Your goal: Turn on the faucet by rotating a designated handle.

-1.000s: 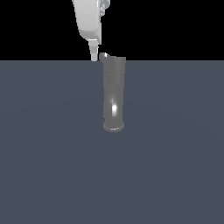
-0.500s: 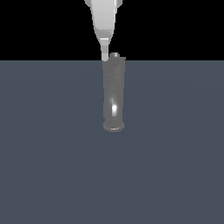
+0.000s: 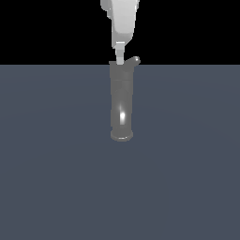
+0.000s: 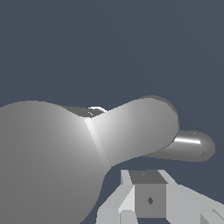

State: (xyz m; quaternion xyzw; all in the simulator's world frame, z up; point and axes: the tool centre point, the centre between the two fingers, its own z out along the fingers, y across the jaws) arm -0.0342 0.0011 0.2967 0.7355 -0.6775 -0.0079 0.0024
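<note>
On the grey floor, seen from outside: faucet standing upright, glinting low down, flared base touching the floor; handle poking out from the cap toward the exterior view's right. Gripper hanging straight down from above, fingertip sitting at the cap's top edge, just beside the handle on the exterior view's left. Fingers' spread hiding from this angle, nothing visibly held.

At the wrist: faucet bulking large and close, handle jutting across beside one finger. Opening still impossible to tell.
</note>
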